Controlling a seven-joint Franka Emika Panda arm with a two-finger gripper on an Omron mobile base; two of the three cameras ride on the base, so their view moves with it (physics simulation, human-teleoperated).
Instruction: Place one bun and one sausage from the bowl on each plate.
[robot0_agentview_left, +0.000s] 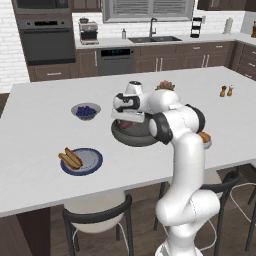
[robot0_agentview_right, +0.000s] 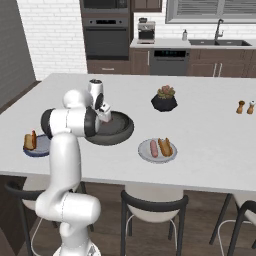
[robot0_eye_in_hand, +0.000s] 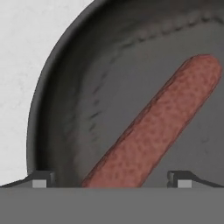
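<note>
The wide dark-grey bowl (robot0_agentview_left: 142, 139) (robot0_agentview_right: 122, 131) (robot0_eye_in_hand: 65, 87) sits mid-counter. My gripper (robot0_agentview_left: 129, 122) (robot0_agentview_right: 105, 119) (robot0_eye_in_hand: 111, 181) hangs just above its floor, open. One reddish sausage (robot0_eye_in_hand: 162, 118) lies on the bowl floor; its near end runs down between my fingertips (robot0_eye_in_hand: 40, 179), which do not touch it. The blue-rimmed plate (robot0_agentview_left: 95, 161) (robot0_agentview_right: 42, 148) lies to the left and holds a bun (robot0_agentview_left: 70, 158) (robot0_agentview_right: 30, 141). The light grey plate (robot0_agentview_right: 145, 152) lies to the right with a sausage (robot0_agentview_right: 154, 148) and a bun (robot0_agentview_right: 165, 146); in the left base view my arm hides most of it.
A small grey bowl of blue berries (robot0_agentview_left: 86, 111) stands behind the blue-rimmed plate. A black plant pot (robot0_agentview_left: 165, 86) (robot0_agentview_right: 164, 101) is beyond the big bowl. Two shakers (robot0_agentview_left: 226, 91) (robot0_agentview_right: 246, 107) stand far right. Stools (robot0_agentview_left: 97, 220) (robot0_agentview_right: 152, 210) line the near counter edge.
</note>
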